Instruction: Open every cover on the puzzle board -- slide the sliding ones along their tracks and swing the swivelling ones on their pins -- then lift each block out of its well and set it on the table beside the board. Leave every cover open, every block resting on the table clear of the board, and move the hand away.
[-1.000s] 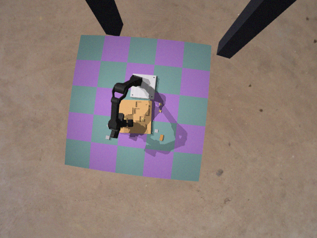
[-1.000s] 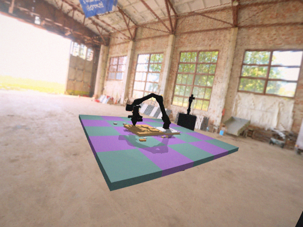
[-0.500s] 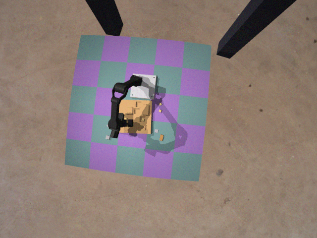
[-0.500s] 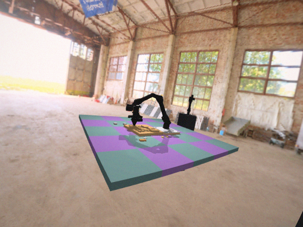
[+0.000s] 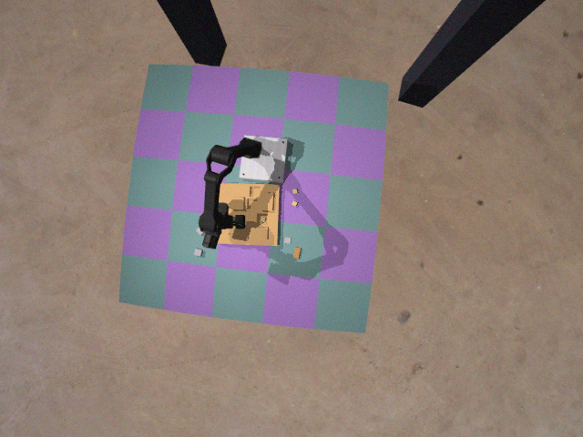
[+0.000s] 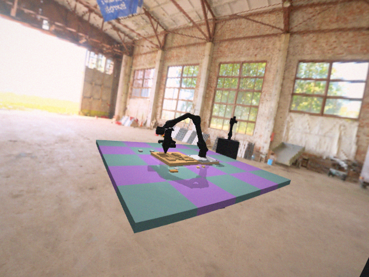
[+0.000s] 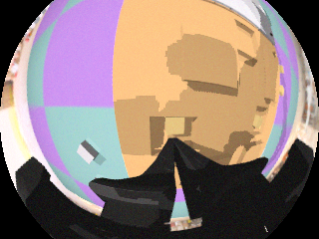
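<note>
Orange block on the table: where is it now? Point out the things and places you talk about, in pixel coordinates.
In the top view, the orange block [image 5: 297,252] [image 6: 173,171] lies on the mat's teal, off the board's [image 5: 273,240] [image 6: 179,164] lower right corner, just below a small grey block [image 5: 287,240] [image 6: 176,168].

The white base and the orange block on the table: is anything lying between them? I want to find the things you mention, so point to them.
Yes. In the top view, two small yellow blocks [image 5: 295,191] and a light grey block [image 5: 287,240] lie between the base [image 5: 281,162] and the orange block [image 5: 297,252].
</note>
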### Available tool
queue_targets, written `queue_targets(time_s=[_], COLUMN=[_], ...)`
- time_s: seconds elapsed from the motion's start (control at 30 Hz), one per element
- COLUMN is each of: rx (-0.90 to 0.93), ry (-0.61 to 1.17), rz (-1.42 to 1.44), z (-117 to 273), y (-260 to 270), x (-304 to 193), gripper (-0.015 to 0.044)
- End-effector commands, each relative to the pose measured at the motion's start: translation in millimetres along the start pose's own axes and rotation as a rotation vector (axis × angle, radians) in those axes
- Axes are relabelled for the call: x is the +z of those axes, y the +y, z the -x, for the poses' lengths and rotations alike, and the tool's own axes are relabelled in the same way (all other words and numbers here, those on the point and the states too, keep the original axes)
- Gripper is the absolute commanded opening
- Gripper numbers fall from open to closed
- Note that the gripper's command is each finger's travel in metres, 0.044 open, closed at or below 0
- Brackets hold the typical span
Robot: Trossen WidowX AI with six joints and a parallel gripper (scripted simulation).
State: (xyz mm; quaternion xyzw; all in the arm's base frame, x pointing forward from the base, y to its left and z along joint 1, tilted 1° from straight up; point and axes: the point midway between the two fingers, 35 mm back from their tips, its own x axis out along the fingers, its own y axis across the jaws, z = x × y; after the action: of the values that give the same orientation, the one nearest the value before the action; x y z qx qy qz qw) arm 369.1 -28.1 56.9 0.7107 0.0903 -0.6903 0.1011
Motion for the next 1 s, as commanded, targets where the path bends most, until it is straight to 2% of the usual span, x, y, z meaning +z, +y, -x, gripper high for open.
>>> queue_targets(time_s=[0.0,0.97], rx=[-0.001,0.000], ry=[0.008,0.018], rz=[0.003,0.003], z=[2.1,4.5], y=[-1.7,-3.8], x=[5.5,15.1], gripper=[0.0000,0.0000])
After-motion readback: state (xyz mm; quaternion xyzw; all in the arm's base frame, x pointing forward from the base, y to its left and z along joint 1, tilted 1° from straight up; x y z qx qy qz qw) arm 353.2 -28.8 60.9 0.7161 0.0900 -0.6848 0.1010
